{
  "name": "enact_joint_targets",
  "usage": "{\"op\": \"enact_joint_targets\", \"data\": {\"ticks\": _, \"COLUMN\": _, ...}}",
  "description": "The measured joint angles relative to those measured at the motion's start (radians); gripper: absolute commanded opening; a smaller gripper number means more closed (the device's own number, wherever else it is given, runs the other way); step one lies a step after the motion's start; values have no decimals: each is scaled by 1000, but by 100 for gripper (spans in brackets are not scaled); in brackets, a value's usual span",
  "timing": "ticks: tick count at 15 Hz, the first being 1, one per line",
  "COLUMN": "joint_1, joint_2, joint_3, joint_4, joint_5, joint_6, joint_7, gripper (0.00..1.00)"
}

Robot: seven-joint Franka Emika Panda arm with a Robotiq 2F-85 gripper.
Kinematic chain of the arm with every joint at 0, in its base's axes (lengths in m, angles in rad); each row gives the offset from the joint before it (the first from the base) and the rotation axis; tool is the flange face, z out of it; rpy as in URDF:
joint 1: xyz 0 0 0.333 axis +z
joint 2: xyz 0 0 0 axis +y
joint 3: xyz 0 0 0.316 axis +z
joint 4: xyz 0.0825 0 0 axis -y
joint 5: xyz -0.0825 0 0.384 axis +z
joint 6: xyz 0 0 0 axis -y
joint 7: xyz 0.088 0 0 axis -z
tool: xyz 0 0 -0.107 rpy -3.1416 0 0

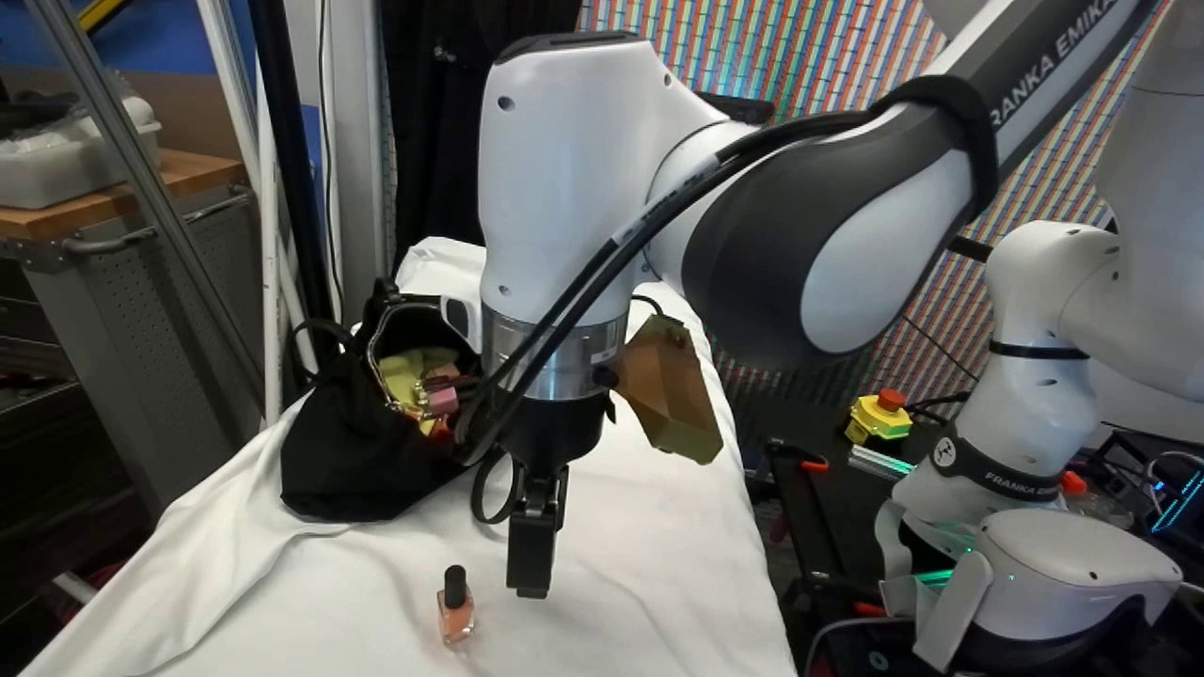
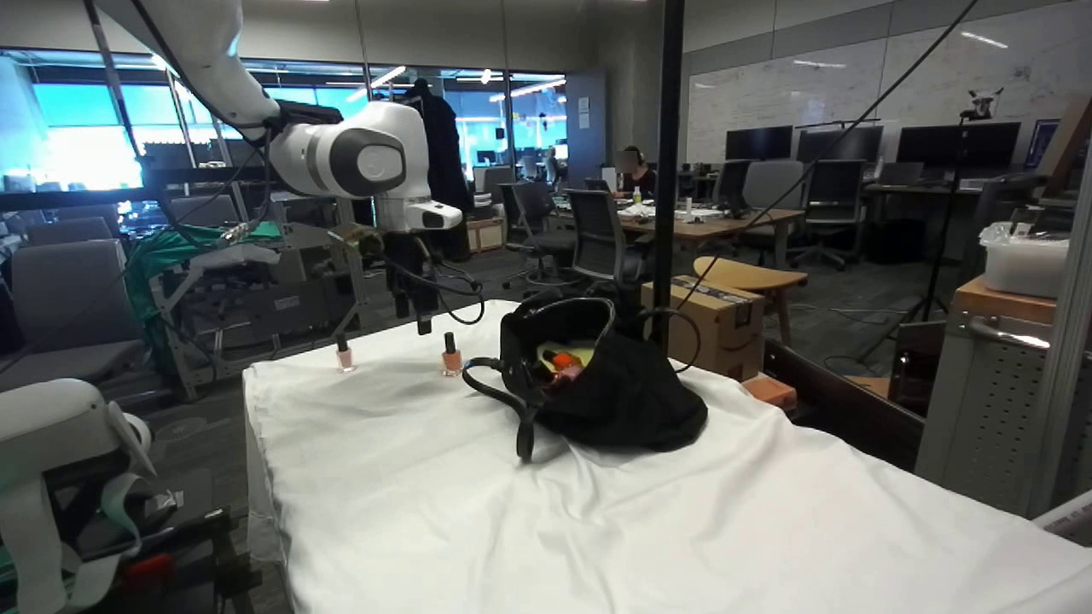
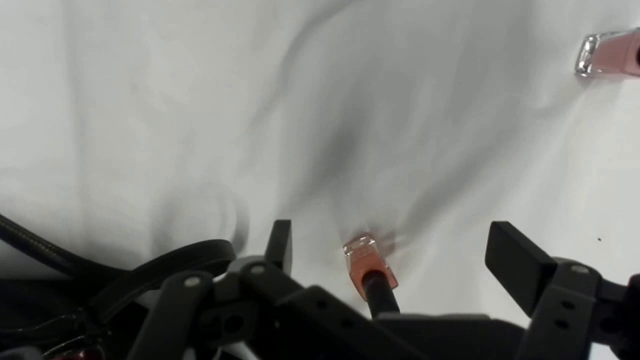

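My pincer hangs above the white-cloth-draped bench, its black fingers spread wide apart.
Below and near my fingertips, apart from both, a small coral-orange glass nail-polish bottle with a black cap stands upright; the wrist view frames it between my fingers, while in an exterior view it stands a little to one side of them. Farther out from me stands a pale pink glass nail-polish bottle with a black cap, partly cropped in the wrist view. On another side of me, also on the bench, a black fabric bag sags with its mouth gaping, showing yellow and pink contents; its slim black strap shows close to one finger. Well apart from me, past the bench's edge, sits a yellow box with a red button.
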Motion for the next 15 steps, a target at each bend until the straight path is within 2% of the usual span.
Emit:
{"op": "enact_joint_targets", "data": {"ticks": 5, "joint_1": 3, "joint_2": 28, "joint_3": -11, "joint_4": 21, "joint_5": 19, "joint_6": 82, "joint_7": 132, "gripper": 100}}
{"op": "enact_joint_targets", "data": {"ticks": 10, "joint_1": 15, "joint_2": 76, "joint_3": -46, "joint_4": 76, "joint_5": 18, "joint_6": 91, "joint_7": 286, "gripper": 100}}
{"op": "enact_joint_targets", "data": {"ticks": 15, "joint_1": 61, "joint_2": 161, "joint_3": -71, "joint_4": 175, "joint_5": 13, "joint_6": 74, "joint_7": 443, "gripper": 100}}
